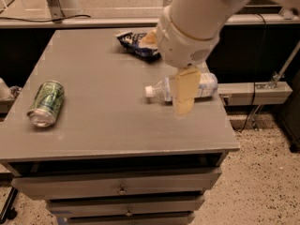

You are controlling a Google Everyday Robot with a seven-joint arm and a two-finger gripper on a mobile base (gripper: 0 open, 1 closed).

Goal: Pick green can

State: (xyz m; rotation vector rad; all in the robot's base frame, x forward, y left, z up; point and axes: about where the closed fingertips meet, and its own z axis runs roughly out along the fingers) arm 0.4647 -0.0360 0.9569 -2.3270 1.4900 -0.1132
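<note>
Hanging at centre right over the bottle [207, 84], its spread impossible to tell, the claw [183, 92] sat well apart from the can [46, 103] lying at left on the surface [108, 121], so a low sweep could knock the bottle.

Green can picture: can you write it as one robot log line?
end effector: over right side of table, in front of bottle | green can: lying on its side, far left, not grasped | status: pick not yet done
</note>
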